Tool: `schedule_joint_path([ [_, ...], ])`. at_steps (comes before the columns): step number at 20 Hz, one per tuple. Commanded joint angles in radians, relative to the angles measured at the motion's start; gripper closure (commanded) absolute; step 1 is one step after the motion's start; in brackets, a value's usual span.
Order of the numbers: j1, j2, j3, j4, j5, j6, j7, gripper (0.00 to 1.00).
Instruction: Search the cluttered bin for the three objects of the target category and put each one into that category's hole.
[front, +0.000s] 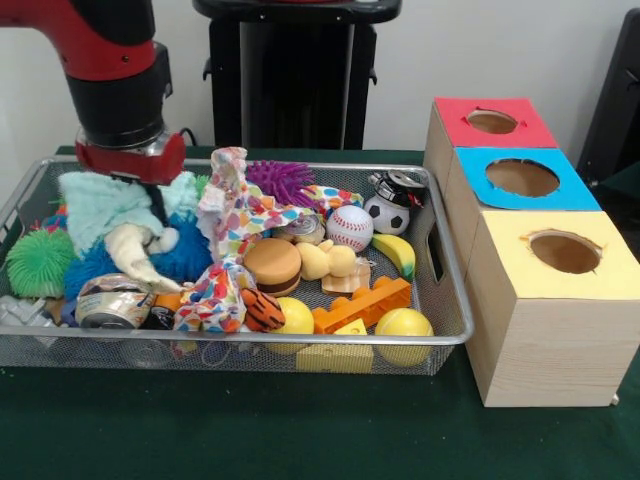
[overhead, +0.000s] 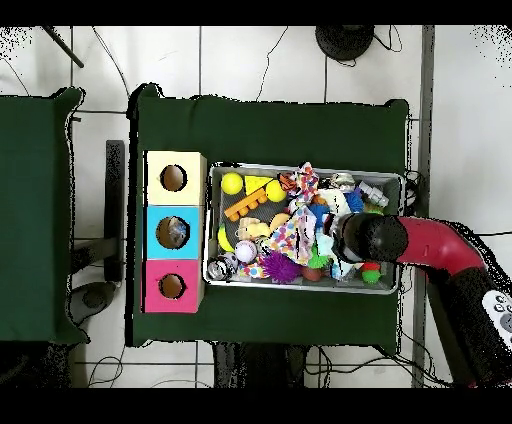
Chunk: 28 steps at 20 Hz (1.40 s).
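A large shallow basket of silver wire mesh with a thick metal rim (front: 455, 335) sits on the green-covered desk (front: 300, 430), packed with toys and cloths. Beside it, touching or nearly so, stands a pale wooden box with three round holes: a red-topped hole (front: 492, 121) farthest back in the front view, the blue-topped hole (front: 522, 177) in the middle, and a yellow-topped hole (front: 565, 251) nearest the camera.

One short metal drink can (front: 113, 303) with a silvery round top and a printed pale and brown side lies on its side near the front rim of the basket, at the end away from the box, partly under a cream cloth (front: 135, 255). A second silvery can top (front: 300, 230) peeks out behind a toy hamburger (front: 272, 265), mostly hidden by a multicoloured patterned cloth (front: 235, 215). In the overhead view, something pale shows inside the blue-topped hole (overhead: 172, 232), though what it is cannot be told.

The red and black arm reaches down over the end of the basket away from the box, and its end effector (front: 150, 205) is buried among a mint-green cloth (front: 100, 200) and a blue spiky puff ball (front: 185, 255); whether it is apart or together cannot be told.
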Motion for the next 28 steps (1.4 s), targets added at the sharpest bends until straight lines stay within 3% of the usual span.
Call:
schedule_joint_path([
  [1, 0.105, 0.015, 0.02, 0.059, 0.138, 0.09, 0.101, 1.0],
  [4, 0.161, 0.011, -0.018, 0.062, 0.154, 0.056, 0.15, 1.0],
  [12, 0.254, 0.084, -0.071, 0.042, 0.209, -0.04, 0.208, 1.0],
  [22, 0.288, 0.107, -0.097, 0.066, 0.298, -0.094, 0.2, 1.0],
  [26, 0.3, 0.098, -0.123, 0.071, 0.295, -0.125, 0.186, 1.0],
  [27, 0.3, 0.094, -0.128, 0.073, 0.299, -0.133, 0.172, 0.0],
  [28, 0.298, 0.091, -0.13, 0.075, 0.299, -0.135, 0.174, 0.0],
])
